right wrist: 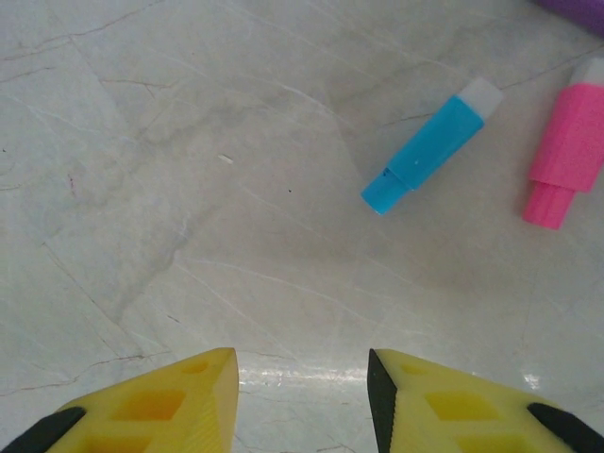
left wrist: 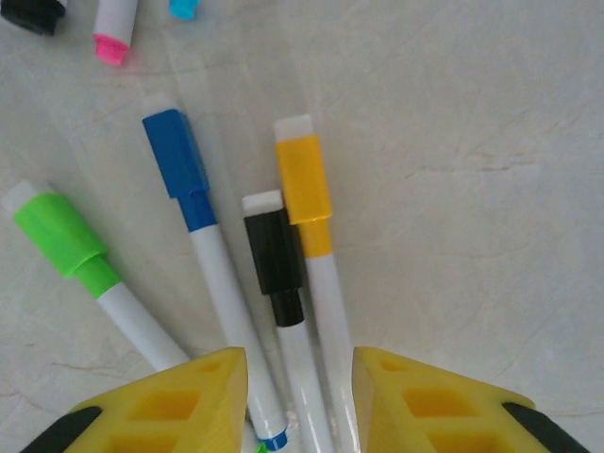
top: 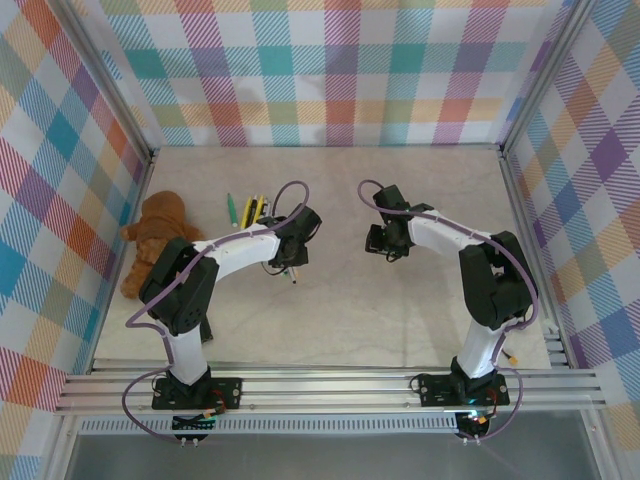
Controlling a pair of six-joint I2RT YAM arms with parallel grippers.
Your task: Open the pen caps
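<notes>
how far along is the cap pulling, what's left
Done: a light blue cap and a pink cap lie loose on the table. In hand: nothing; left gripper open above the pens, right gripper open near those caps. Left: green cap, blue cap, black cap and yellow cap still on their pens.

pens [left wrist: 324,283], loose caps [right wrist: 429,156], teddy bear [top: 155,245] on table [top: 400,320]

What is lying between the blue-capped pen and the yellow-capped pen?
In the left wrist view, a black-capped pen lies between the blue-capped pen and the yellow-capped pen.
</notes>
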